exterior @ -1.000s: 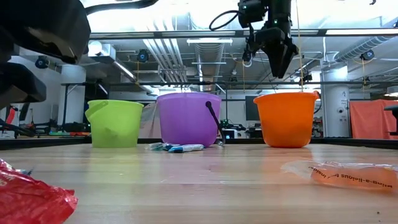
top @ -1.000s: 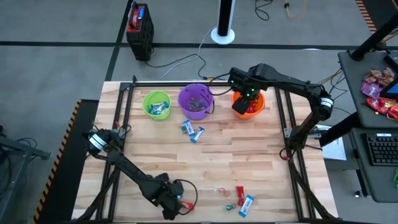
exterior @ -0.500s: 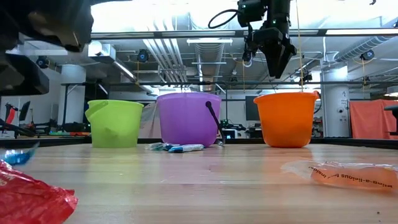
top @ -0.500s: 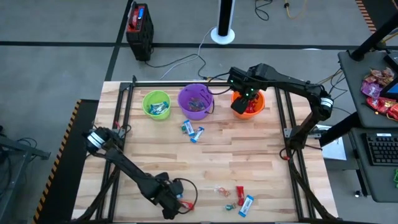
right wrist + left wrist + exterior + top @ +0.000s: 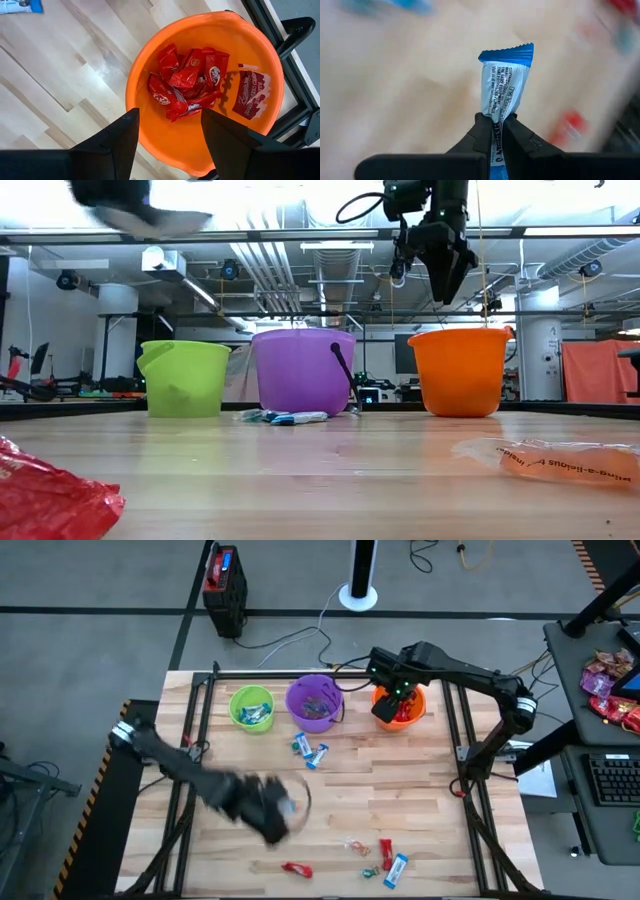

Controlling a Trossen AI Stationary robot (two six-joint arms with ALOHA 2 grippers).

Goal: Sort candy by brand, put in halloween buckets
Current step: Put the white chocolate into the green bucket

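Candy [image 5: 504,82] blue-white: pinched in left gripper [image 5: 495,125], raised mid-table | right gripper [image 5: 169,127]: half open, empty, over orange bucket [image 5: 260,117]

3 buckets [image 5: 317,703] stand in a row along the table's [image 5: 420,800] far edge. 3 candies [image 5: 310,750] lie just before the middle bucket. Several more candies [image 5: 388,858] lie near the front edge, right of centre. A heap of candies [image 5: 189,82] sits in the right bucket.

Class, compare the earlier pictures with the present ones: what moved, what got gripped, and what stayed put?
The left pincer closed on a blue-and-white candy and swung up from the near edge toward mid-table. The right pincer stayed open over the orange bucket; all buckets stayed put.
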